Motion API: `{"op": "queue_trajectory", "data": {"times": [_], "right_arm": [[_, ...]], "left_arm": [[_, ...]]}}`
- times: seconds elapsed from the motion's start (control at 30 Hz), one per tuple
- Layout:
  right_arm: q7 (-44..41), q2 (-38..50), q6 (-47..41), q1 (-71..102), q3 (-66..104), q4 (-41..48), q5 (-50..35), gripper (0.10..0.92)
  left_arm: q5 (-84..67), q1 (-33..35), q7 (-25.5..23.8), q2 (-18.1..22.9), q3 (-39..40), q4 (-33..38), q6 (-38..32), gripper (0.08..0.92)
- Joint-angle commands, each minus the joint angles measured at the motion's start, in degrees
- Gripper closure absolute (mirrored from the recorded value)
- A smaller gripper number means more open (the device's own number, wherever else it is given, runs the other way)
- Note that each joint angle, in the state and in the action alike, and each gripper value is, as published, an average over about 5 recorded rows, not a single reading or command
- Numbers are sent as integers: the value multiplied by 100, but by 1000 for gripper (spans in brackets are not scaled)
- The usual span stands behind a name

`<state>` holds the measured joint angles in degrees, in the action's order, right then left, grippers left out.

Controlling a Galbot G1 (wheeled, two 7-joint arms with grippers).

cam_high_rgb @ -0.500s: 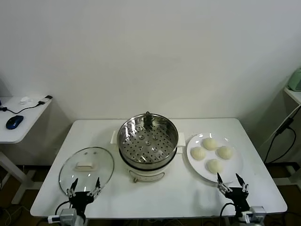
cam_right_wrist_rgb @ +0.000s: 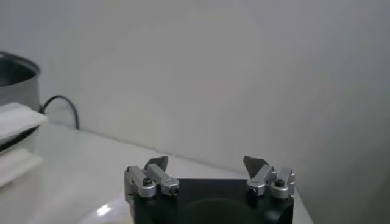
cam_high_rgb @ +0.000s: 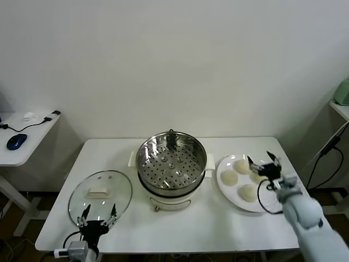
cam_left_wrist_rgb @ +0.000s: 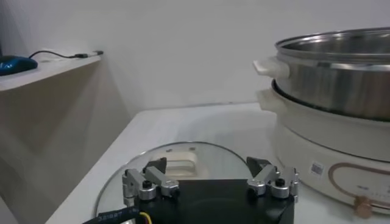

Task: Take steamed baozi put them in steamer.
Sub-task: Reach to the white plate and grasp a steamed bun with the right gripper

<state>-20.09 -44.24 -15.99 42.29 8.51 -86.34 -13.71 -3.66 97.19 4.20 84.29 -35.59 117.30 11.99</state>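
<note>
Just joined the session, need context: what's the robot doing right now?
The right gripper is open and raised above the white plate, over the steamed baozi; none is picked up yet. The buns all sit on the plate, to the right of the steamer, whose perforated tray is empty. The glass lid lies on the table to the steamer's left. The left gripper is open and idle at the near edge by the lid.

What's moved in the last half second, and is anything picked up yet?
The right hand has swung up from the table's near edge and now hangs open over the baozi on the plate, holding nothing. The left hand, lid and steamer are unchanged.
</note>
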Motion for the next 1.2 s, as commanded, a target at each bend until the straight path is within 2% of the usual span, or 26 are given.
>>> {"op": "queue_trajectory", "data": {"times": [0.03, 0.2, 0.37, 0.53, 0.77, 1.2], "right_arm": [[-2805, 1783, 269, -3173, -3038, 1281, 810, 203], [-4776, 1761, 2165, -5400, -5487, 2539, 1216, 203], [-5668, 1179, 2519, -6957, -7498, 3171, 1041, 203], [-5580, 594, 2193, -7264, -8567, 3352, 644, 203], [-4772, -238, 1590, -6236, -7887, 4051, 276, 203], [-4097, -1524, 1565, -5047, -6586, 5660, 957, 203]], "left_arm": [[-35, 17, 5, -10, -9, 9, -22, 177], [-64, 44, 13, -19, -23, -31, -80, 177], [-73, 41, 15, -15, -23, -80, -117, 177], [-62, 24, 11, -23, 7, -146, -155, 177], [-35, 12, 10, -58, 45, -201, -203, 177], [-43, 93, 30, -96, 64, -327, -311, 177]]}}
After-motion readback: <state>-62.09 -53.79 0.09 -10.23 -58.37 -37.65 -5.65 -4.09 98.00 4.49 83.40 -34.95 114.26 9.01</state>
